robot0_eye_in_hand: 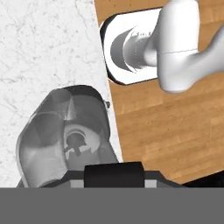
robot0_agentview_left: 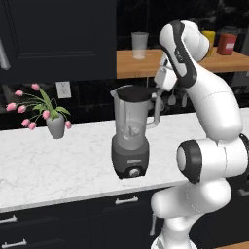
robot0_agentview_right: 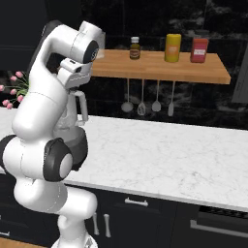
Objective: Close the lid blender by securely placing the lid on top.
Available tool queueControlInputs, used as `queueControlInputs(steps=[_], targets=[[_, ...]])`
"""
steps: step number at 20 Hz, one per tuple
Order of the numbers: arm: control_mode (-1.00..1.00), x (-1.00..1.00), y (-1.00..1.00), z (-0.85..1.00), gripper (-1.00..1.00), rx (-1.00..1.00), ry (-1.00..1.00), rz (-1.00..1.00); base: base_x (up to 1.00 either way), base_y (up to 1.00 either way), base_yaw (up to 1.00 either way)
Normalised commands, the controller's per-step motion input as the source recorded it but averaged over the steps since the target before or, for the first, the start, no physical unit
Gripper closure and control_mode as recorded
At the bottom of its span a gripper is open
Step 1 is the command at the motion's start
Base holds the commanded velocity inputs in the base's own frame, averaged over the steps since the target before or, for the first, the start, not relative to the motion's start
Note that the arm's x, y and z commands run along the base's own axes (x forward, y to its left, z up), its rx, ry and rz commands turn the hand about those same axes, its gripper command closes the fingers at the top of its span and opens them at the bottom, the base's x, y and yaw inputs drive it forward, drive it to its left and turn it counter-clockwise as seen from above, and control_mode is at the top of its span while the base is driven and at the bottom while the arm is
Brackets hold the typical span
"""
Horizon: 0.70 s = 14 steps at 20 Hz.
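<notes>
Hand view, pincer: gripper (robot0_eye_in_hand: pixel 113 178) tilted down and left at the right edge of the jar's mouth. A black slab sits at its tips, probably the lid's near edge. The fingers themselves cannot be made out, so whether they pinch it or stand apart cannot be told.

Item, the lid (robot0_agentview_left: pixel 133 93): thin dark disc lying at the jar's mouth in the left base view, its right edge reaching the gripper (robot0_agentview_left: pixel 156 89). Whether it is seated or hovering just above the rim cannot be told. Judged light, stiff and smooth, so apt to slip or tip if nipped off-centre. Best hold is across the rim edge, kept level.

Item, the blender (robot0_agentview_left: pixel 130 141): translucent grey jar on a dark base with a knob, upright on the marble counter (robot0_agentview_left: pixel 53 165) near its front edge. The blades are seen from above (robot0_eye_in_hand: pixel 74 142). Judged top-heavy, so press down straight and avoid any sideways push.

Item, arm: rises from the base, elbows high in front of the wooden shelf (robot0_agentview_left: pixel 146 65), wrist folded down and left towards the jar.

Nearby: drinking glass (robot0_agentview_left: pixel 139 44) on the shelf; vase of pink flowers (robot0_agentview_left: pixel 55 126), well apart to the left.
</notes>
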Motion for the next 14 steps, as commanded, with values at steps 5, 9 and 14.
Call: queueControlInputs(steps=[5,9,14], targets=[[-1.00,0.39,0.03,0.14,1.00,-0.02,-0.05,-0.01,0.00,0.00,0.00],[-1.00,0.46,0.15,0.05,1.00,-0.04,-0.05,-0.01,0.00,0.00,0.00],[-1.00,0.40,0.36,-0.13,1.00,-0.09,-0.05,0.00,0.00,0.00,0.00]])
